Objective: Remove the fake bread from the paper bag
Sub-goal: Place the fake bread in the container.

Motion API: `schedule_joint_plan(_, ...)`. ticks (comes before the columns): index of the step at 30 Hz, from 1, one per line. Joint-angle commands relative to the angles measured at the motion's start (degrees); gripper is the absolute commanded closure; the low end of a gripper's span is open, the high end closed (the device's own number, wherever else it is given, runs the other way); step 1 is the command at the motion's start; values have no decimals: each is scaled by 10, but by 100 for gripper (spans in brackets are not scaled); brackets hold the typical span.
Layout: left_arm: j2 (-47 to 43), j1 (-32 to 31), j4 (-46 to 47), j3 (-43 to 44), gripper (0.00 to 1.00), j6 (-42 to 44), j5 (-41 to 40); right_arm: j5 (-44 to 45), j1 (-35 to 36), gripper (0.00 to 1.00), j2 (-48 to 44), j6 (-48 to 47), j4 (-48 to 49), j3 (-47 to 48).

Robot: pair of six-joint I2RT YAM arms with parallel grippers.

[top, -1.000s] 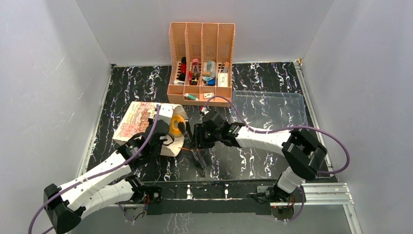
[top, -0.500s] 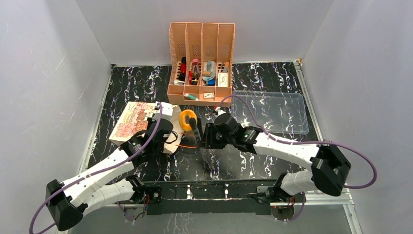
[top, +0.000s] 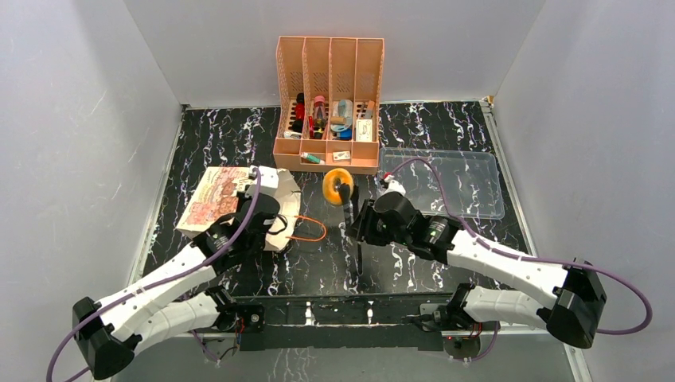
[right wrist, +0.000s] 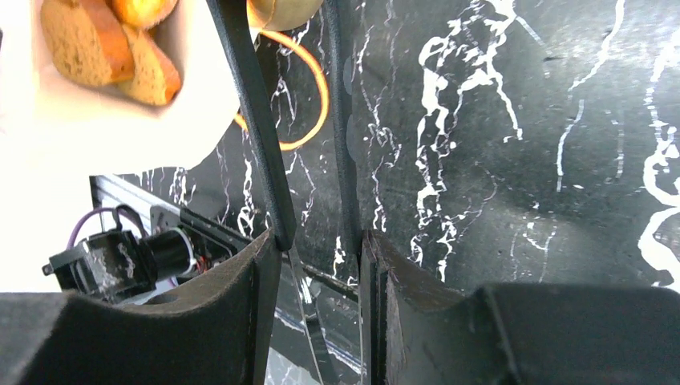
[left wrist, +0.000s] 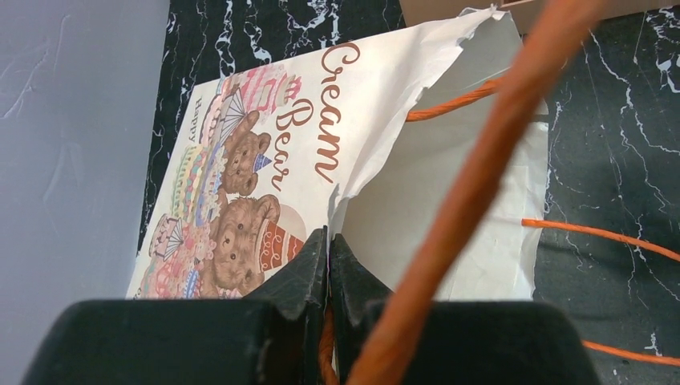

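The paper bag (top: 227, 199) lies on its side at the left, bear picture up. My left gripper (top: 267, 223) is shut on the torn edge of its mouth (left wrist: 345, 192) together with an orange cord handle (left wrist: 481, 176). My right gripper (top: 364, 225) is shut on black tongs (right wrist: 258, 120). The tongs' tips pinch a golden-brown ring of fake bread (top: 338, 185) just in front of the organizer, outside the bag. In the right wrist view, brown toast slices (right wrist: 104, 48) show inside the bag's mouth, and only the ring's edge (right wrist: 281, 10) is visible at the top.
A peach desk organizer (top: 329, 95) full of small items stands at the back centre. A clear plastic tray (top: 446, 183) lies at the right. A loose orange handle loop (top: 306, 231) rests on the black marble table beside the bag's mouth.
My right arm has swung right and back, carrying the ring in the tongs out of the bag's mouth to in front of the organizer. The left gripper kept its hold.
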Motion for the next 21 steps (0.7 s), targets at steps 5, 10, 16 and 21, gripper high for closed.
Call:
schedule_joint_plan(5, -57, 0, -32, 12, 100, 11, 17, 98, -33, 100, -34, 36, -8, 1)
schedule_joint_plan(10, -76, 0, -35, 13, 100, 16, 38, 87, -92, 100, -33, 28, 10, -10)
schedule_joint_plan(16, -76, 0, -33, 15, 100, 28, 56, 45, -184, 100, -24, 8, 47, -22)
schedule_joint_plan(21, -74, 0, -29, 18, 100, 40, 63, -6, -261, 100, 16, -5, 90, -34)
